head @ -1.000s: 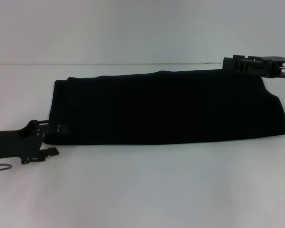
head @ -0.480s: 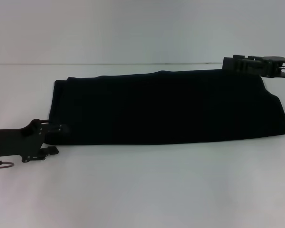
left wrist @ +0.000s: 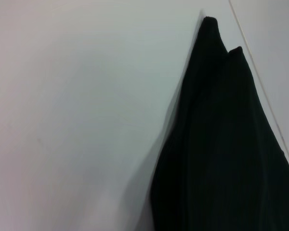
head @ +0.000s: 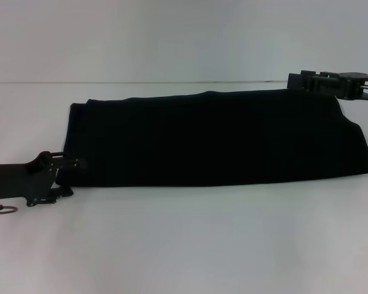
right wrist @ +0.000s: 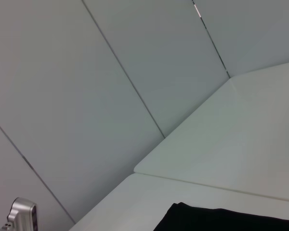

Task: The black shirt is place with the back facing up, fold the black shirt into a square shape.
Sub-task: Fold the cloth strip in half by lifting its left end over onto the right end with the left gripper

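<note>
Black shirt (head: 214,138) folded into a long band across mid-frame on white counter (head: 190,245). Left gripper (head: 70,174) at its lower-left corner, right gripper (head: 294,81) at upper right; left one open, right one's finger state impossible to tell.

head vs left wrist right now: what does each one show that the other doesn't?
Head only: the whole black shirt as a long folded band across the white table, the left tool at its near-left corner, and the right tool at its far-right corner.

Left wrist only: a close view of one end of the shirt, where two pointed cloth tips stand side by side. No tool appears in it.

Both: the black cloth lying on the white tabletop, with no lettering visible.
</note>
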Available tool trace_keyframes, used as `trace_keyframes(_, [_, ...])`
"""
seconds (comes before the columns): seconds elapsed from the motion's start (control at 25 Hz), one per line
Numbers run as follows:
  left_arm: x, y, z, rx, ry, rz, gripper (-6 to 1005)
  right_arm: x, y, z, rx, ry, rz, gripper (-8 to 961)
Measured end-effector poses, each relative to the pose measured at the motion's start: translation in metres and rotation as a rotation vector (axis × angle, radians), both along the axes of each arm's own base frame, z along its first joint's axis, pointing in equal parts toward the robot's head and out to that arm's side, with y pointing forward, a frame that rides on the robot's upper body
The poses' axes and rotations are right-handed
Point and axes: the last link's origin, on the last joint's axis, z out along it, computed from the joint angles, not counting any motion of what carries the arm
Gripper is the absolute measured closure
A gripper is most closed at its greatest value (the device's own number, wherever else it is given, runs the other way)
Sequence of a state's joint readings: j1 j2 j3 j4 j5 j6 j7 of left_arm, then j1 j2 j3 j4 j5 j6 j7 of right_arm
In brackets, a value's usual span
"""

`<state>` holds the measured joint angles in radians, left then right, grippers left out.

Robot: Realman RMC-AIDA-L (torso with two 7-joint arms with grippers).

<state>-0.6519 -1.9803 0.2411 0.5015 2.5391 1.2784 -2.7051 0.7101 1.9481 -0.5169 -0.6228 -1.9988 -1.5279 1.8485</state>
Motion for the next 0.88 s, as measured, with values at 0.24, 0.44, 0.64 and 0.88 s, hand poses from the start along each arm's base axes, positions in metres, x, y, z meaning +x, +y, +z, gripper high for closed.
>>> trace_keyframes(0.24, [-0.001,0.002,0.001,0.008,0.016,-0.005,233,0.000,0.000,0.000,0.001,0.001,-0.001,250])
trace_keyframes(0.44, [0.000,0.005,0.001,0.005,0.037,-0.015,233,0.000,0.000,0.000,0.002,0.001,-0.001,250])
trace_keyframes(0.64, [0.002,0.008,0.001,0.009,0.046,-0.025,234,0.000,0.000,0.001,0.004,0.005,0.000,249])
trace_keyframes(0.88, [0.004,0.011,0.001,0.012,0.063,-0.036,233,-0.001,0.000,0.001,0.005,0.005,0.000,249])
